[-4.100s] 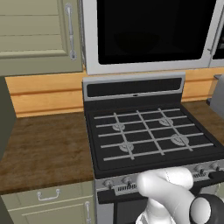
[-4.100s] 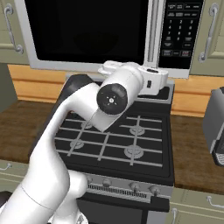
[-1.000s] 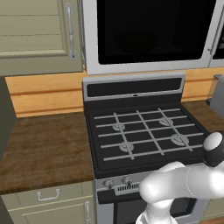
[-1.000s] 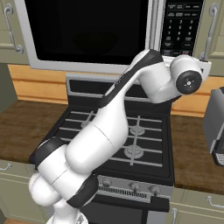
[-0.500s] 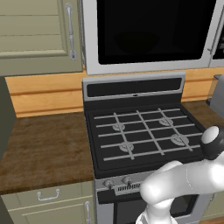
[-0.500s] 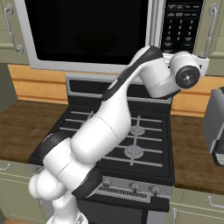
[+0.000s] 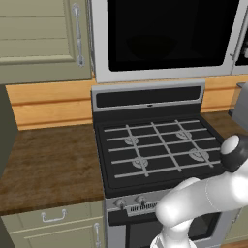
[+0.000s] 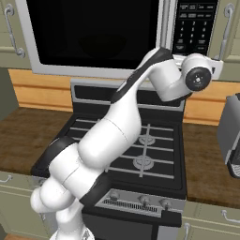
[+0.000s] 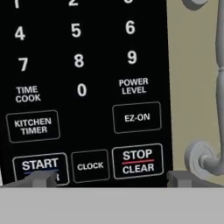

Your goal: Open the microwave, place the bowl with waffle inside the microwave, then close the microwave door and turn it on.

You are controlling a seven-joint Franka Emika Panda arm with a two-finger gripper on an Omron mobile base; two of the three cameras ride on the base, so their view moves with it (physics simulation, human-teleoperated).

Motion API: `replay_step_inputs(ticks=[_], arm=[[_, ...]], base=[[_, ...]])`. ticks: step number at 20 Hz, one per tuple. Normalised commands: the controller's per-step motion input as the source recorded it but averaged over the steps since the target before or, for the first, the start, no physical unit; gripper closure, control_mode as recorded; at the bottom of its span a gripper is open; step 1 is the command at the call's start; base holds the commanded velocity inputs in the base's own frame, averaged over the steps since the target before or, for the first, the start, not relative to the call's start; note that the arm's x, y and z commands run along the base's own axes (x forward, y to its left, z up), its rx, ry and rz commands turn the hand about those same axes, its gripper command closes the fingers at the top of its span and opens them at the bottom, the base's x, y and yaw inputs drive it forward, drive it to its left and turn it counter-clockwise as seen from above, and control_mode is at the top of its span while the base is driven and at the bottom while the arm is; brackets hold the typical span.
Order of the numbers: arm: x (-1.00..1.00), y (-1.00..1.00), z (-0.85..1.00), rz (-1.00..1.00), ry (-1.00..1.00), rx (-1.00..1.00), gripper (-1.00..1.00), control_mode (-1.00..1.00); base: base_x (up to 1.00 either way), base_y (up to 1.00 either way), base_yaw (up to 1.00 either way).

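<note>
Black-glass microwave door (image 8: 96, 33) sits shut, gripper (image 9: 109, 178), fingers apart and holding nothing, faces the START button (image 9: 40, 166); judging only switch-on remains.

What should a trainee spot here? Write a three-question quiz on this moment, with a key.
1. True or false: the microwave door is shut.
2. Fill in: in the hand view, the fingertip at the lower left overlaps the button marked ____.
3. Is the gripper open or shut?

Key:
1. True.
2. START; the START button sits in the keypad's bottom row.
3. Open; the two tips stand wide apart.
</note>
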Motion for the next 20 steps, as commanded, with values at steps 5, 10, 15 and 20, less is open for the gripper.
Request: replay_step_inputs(ticks=[5, 10, 15, 20], arm=[[0.08, 0.00, 0.00, -0.08, 0.00, 0.00, -1.00, -1.00], [0.07, 0.00, 0.00, -0.08, 0.00, 0.00, -1.00, -1.00], [0.10, 0.00, 0.00, -0.05, 0.00, 0.00, -1.00, -1.00], [0.21, 0.00, 0.00, -0.02, 0.00, 0.00, -1.00, -1.00]], base=[[0.00, 0.00, 0.00], [0.00, 0.00, 0.00], [0.00, 0.00, 0.00], [0.00, 0.00, 0.00]])
